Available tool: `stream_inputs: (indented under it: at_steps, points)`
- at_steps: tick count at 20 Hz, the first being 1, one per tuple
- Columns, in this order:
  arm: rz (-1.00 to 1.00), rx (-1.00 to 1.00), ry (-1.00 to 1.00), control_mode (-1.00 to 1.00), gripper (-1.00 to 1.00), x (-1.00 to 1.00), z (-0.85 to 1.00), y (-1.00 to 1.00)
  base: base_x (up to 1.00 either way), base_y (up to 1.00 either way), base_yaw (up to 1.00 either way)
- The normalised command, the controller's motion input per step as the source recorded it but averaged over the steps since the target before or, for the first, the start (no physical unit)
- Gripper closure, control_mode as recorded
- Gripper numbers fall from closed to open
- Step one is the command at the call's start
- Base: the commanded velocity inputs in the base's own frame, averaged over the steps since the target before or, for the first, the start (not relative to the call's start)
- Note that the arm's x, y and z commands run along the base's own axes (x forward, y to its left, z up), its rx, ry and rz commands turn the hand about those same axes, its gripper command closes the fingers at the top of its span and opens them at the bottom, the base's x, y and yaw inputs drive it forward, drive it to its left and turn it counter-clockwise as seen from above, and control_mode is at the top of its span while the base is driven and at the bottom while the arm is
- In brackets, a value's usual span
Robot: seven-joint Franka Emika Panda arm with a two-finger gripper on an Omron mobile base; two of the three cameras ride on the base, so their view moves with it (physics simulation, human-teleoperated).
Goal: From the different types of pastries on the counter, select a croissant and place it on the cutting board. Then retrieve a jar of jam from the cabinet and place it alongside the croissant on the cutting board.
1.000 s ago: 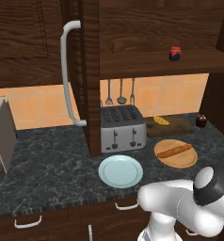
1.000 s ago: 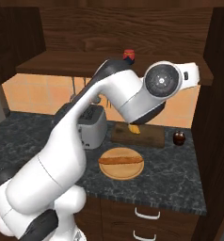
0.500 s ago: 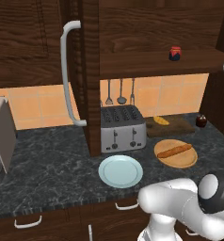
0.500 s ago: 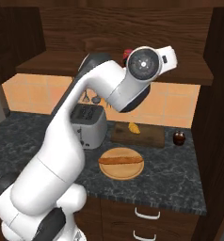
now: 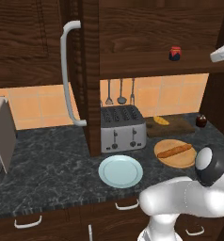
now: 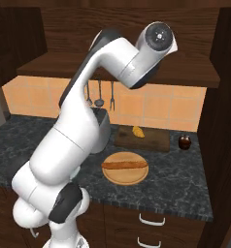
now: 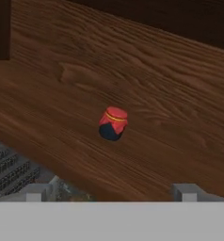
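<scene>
Nearest, the pincer [image 7: 111, 192] stands wide and empty, both tips low in the hand view, aimed at the jar of jam [image 7: 113, 124]. The jar sits upright on the plank shelf [image 5: 147, 62] of the cabinet [image 5: 88, 70], well apart from anything else. It looks small, stiff and probably smooth glass, light but breakable; gripping the squat body below the red lid seems safest. Below, on the far right of the dark speckled desk [image 5: 52, 164], the croissant [image 5: 161, 120] already lies on the cutting board [image 5: 177, 126].

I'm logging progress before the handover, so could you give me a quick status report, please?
Gripper open, empty, facing the jar of jam on the cabinet shelf. Croissant already on the cutting board. Nothing between gripper and jar.
</scene>
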Motion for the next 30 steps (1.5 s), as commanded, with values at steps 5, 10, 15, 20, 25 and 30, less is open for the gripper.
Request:
stream_inputs:
  at_steps: [5,10,15,20,25,30]
  points:
    - [0.00,0.07,0.00,-1.00,-1.00,0.20,0.16,0.08,0.00,0.00,0.00]
    - [0.04,0.01,0.06,-1.00,-1.00,0.51,0.00,0.35,0.00,0.00,0.00]
    - [0.02,0.03,0.10,-1.00,-1.00,0.29,0.00,0.32,0.00,0.00,0.00]
    - [0.00,0.01,0.05,-1.00,-1.00,0.27,-0.20,0.27,0.00,0.00,0.00]
    - [0.00,0.01,0.03,-1.00,-1.00,0.32,-0.30,0.17,0.00,0.00,0.00]
    - [0.01,0.04,0.00,-1.00,-1.00,0.33,-0.22,0.01,0.00,0.00,0.00]
